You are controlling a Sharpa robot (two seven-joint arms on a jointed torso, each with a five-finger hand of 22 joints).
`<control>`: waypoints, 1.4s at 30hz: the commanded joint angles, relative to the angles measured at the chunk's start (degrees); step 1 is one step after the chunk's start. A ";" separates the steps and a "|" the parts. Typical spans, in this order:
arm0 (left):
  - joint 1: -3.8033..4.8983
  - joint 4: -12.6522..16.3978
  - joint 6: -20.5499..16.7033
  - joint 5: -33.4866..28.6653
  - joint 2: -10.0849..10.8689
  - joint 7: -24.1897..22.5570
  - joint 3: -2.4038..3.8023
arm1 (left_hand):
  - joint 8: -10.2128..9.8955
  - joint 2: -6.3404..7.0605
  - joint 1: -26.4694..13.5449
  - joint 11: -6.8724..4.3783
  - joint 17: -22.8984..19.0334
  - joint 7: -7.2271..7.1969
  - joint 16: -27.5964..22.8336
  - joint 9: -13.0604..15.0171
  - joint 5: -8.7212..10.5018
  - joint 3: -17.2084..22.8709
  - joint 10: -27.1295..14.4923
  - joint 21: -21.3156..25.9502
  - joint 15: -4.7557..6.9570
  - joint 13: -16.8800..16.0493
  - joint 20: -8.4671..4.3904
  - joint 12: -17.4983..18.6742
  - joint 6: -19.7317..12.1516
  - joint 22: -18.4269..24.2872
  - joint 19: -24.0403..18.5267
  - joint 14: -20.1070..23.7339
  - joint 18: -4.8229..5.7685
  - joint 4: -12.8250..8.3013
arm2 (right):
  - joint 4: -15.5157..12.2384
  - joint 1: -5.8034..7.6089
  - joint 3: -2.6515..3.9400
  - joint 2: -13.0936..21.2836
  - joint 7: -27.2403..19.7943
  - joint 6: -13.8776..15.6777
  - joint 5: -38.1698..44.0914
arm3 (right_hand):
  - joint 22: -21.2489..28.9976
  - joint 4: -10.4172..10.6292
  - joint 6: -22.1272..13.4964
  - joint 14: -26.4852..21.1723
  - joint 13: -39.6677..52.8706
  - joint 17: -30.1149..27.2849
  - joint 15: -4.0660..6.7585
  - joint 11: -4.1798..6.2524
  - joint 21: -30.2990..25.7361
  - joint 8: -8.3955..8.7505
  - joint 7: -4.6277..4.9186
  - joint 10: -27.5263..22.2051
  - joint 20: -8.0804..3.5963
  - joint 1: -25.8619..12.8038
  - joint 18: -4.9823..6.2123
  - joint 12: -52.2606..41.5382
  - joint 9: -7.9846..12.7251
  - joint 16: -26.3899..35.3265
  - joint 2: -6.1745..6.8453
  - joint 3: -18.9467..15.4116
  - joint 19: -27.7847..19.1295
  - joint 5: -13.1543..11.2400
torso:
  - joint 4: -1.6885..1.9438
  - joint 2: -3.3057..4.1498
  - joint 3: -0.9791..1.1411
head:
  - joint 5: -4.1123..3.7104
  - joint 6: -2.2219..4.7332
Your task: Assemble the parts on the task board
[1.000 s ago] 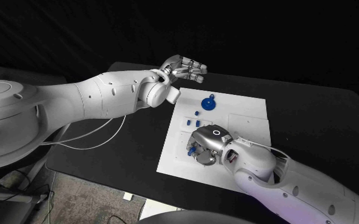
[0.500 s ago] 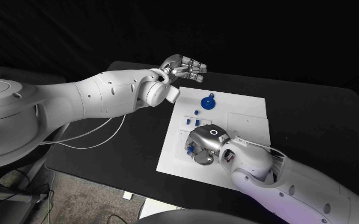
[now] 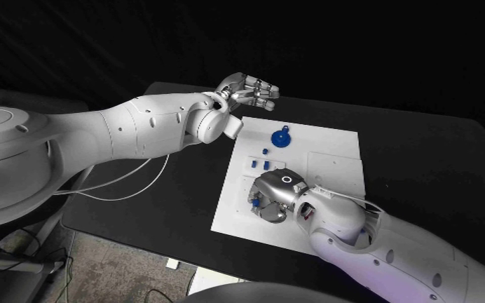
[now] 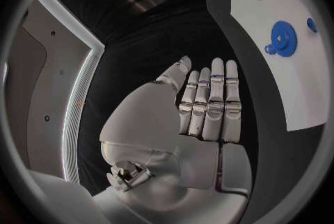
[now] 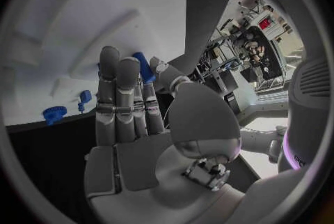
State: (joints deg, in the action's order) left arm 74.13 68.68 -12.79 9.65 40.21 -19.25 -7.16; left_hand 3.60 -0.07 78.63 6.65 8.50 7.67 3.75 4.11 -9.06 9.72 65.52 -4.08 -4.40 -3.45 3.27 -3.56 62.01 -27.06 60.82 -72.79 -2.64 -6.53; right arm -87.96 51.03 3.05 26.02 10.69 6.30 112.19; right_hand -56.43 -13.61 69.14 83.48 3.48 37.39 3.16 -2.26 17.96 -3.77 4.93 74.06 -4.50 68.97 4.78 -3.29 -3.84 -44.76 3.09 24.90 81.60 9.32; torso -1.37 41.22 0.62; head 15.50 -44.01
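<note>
On the white rectangular task board (image 3: 324,150), most small blue plastic parts (image 3: 258,163) lie loose, incl. the round blue gear (image 3: 281,139) — assembly looks barely started. Right hand (image 3: 272,196) pinches a blue peg (image 5: 143,66) at the board's near-left area. Left hand (image 3: 247,94) hovers off-board, fingers straight, holding nothing.

No readable text, label or number shows, seemingly, on anything.

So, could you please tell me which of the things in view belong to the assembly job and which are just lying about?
Belong to the job:
- task board
- blue gear
- small blue parts
- blue part at the right hand
- left hand, holding nothing

Lying about:
- white cable
- black table
</note>
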 commanded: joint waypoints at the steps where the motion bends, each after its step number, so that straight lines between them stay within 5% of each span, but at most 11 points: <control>1: 0.01 0.04 1.03 0.26 -0.07 -0.22 0.03 | 0.08 -0.25 0.08 -0.11 0.08 -0.12 -0.14 0.04 -0.26 0.36 0.23 -0.22 0.12 0.03 -0.16 0.19 -0.27 -0.06 0.17 -0.01 -0.41 0.15 | 0.09 -0.45 -0.41 -0.05 -0.76 0.13 -1.42 | 0.13 0.07 -1.13 -0.48 -0.06 -0.09 -0.28 -0.35 -0.29 0.25 0.22 -1.33 0.18 -1.02 0.63 -0.06 0.15 0.13 0.73 -0.27 0.30 -0.20 | -0.04 0.01 0.04 | -0.08 0.03; 7: 0.01 0.05 1.13 0.27 -0.04 -0.09 0.03 | 0.07 -0.18 0.13 -0.06 0.06 -0.09 -0.15 0.03 -0.26 0.38 0.05 -0.19 0.08 0.04 -0.13 0.20 -0.33 -0.02 0.13 0.10 -0.42 0.20 | 0.11 -0.45 -0.43 0.14 -0.73 2.27 -2.34 | 0.50 0.08 -3.62 -0.78 -0.11 -0.24 -1.28 -1.96 -0.78 0.21 1.05 -6.67 1.08 -1.40 1.59 -0.14 0.20 0.20 2.67 -0.53 0.09 -0.33 | -0.02 0.00 0.04 | -0.30 0.14; 10: 0.01 0.05 1.18 0.28 -0.01 -0.03 0.03 | 0.07 -0.18 0.13 -0.06 0.06 -0.09 -0.15 0.03 -0.26 0.38 0.05 -0.19 0.08 0.04 -0.13 0.20 -0.33 -0.02 0.13 0.10 -0.42 0.20 | 0.03 -0.45 -0.44 0.28 -0.76 3.59 -2.79 | 0.96 0.67 -5.34 -1.21 -0.09 -0.72 -1.86 -2.69 -1.38 0.18 1.14 -9.79 1.88 -0.27 2.54 -0.23 0.21 0.50 3.76 -3.83 -0.26 0.79 | -0.01 0.02 0.04 | -0.39 0.13; 15: 0.01 0.02 1.29 0.28 0.01 0.06 0.03 | 0.07 -0.18 0.13 -0.06 0.06 -0.09 -0.15 0.03 -0.26 0.38 0.05 -0.19 0.08 0.04 -0.13 0.20 -0.33 -0.02 0.13 0.10 -0.42 0.20 | -0.47 -0.45 -0.44 0.67 -0.85 6.89 -3.50 | 2.56 5.86 -9.03 -1.84 -0.08 -2.06 -2.69 -3.81 -2.97 0.13 0.68 -14.99 2.88 4.64 3.69 -0.53 0.24 0.91 5.85 -12.40 -0.26 1.37 | -0.01 0.01 0.03 | -0.65 0.26; 23: 0.01 -0.03 1.45 0.28 0.08 0.12 0.03 | 0.08 -0.18 0.25 -0.05 0.08 -0.09 -0.12 0.04 -0.26 0.41 0.04 -0.22 0.10 0.03 -0.14 0.19 -0.34 -0.01 0.15 0.03 -0.45 0.18 | -2.66 -0.45 -0.38 2.14 -0.84 10.84 -4.60 | 3.29 11.30 -9.85 -1.86 -0.09 -2.81 -2.89 -4.10 -3.51 0.22 0.56 -15.92 3.13 7.88 4.00 -0.63 0.27 0.27 7.97 -15.02 0.37 1.72 | -0.03 -0.01 0.02 | -0.89 0.38; 28: 0.01 -0.10 1.48 0.28 0.09 0.14 0.03 | 0.08 -0.18 0.25 -0.05 0.08 -0.09 -0.12 0.04 -0.26 0.41 0.04 -0.22 0.10 0.03 -0.14 0.19 -0.34 -0.01 0.15 0.03 -0.45 0.18 | -4.17 -0.44 0.40 3.36 -1.40 13.05 -6.24 | 3.35 11.98 -10.37 -1.75 -0.08 -2.97 -2.85 -4.06 -3.51 0.21 0.34 -15.81 3.11 8.20 4.06 -0.66 0.26 0.19 8.19 -15.61 0.55 1.88 | -0.02 -0.02 0.02 | -1.35 0.73; 31: 0.00 -0.14 1.52 0.28 0.08 0.12 0.03 | 0.08 -0.18 0.25 -0.05 0.08 -0.09 -0.12 0.04 -0.26 0.41 0.04 -0.22 0.10 0.03 -0.14 0.19 -0.34 -0.01 0.15 0.03 -0.45 0.18 | -5.23 -0.44 1.82 4.55 -2.49 14.64 -9.93 | 3.37 11.68 -10.59 -1.56 -0.12 -2.95 -2.60 -3.68 -3.44 0.19 0.28 -14.35 2.95 8.09 4.04 -0.86 0.26 0.05 7.31 -15.24 0.76 1.64 | -0.01 -0.03 0.01 | -1.97 1.02; 36: 0.00 -0.18 1.54 0.28 0.17 0.01 0.03 | 0.09 -0.21 0.29 -0.09 0.10 -0.09 -0.12 0.05 -0.29 0.44 0.15 -0.26 0.13 0.03 -0.17 0.18 -0.31 -0.06 0.16 -0.04 -0.45 0.17 | -6.64 -0.40 5.61 8.21 -4.52 13.76 -22.27 | 3.01 8.59 -8.79 -1.05 -0.13 -2.71 -1.56 -2.22 -2.95 0.13 2.30 -7.35 1.97 5.89 3.21 -1.41 0.22 -0.25 4.18 -10.95 1.22 0.89 | -0.16 -0.16 -0.05 | -3.60 1.48; 39: 0.00 -0.25 1.55 0.28 0.36 -0.05 0.03 | 0.10 -0.19 0.23 -0.13 0.10 -0.11 -0.12 0.05 -0.29 0.41 0.26 -0.26 0.15 0.03 -0.17 0.18 -0.27 -0.07 0.16 -0.07 -0.44 0.19 | -7.24 -0.22 8.22 11.75 -5.48 10.93 -29.97 | 2.91 7.73 -7.28 -1.16 0.40 -2.70 -0.14 0.37 -2.96 0.07 1.40 0.72 0.96 3.97 2.15 -3.83 0.06 0.00 3.27 -9.37 1.02 2.00 | -0.38 -0.32 -0.06 | -4.75 1.75; 42: -0.05 -0.44 1.51 0.28 0.48 -0.11 0.02 | 0.10 -0.19 0.23 -0.13 0.10 -0.11 -0.12 0.05 -0.29 0.41 0.26 -0.26 0.15 0.03 -0.17 0.18 -0.27 -0.07 0.16 -0.07 -0.44 0.19 | -7.46 0.28 9.80 15.27 -5.97 7.26 -35.41 | 3.01 6.75 -5.91 -1.06 1.47 -2.60 0.88 1.78 -3.14 -0.01 0.71 4.66 -0.35 2.22 0.76 -6.22 -0.08 0.39 2.73 -10.56 0.97 3.14 | -0.68 -0.60 0.09 | -5.59 1.80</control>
State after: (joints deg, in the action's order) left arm 74.10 68.32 -12.13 9.68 40.68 -18.75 -7.18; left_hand 3.60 -0.07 78.63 6.65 8.54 7.67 3.75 4.12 -9.03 9.88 65.52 -4.08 -4.41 -3.45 3.27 -3.56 62.01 -27.06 60.82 -72.79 -2.64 -6.37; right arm -95.27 51.15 12.70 40.36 6.90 17.72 88.18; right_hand -53.46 -6.89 62.88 82.43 4.74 34.74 3.70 -0.84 14.98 -3.80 5.63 77.71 -4.58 71.63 6.12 -9.03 -3.83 -44.65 5.78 14.69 82.59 12.28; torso -1.72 40.91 0.58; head 10.66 -42.29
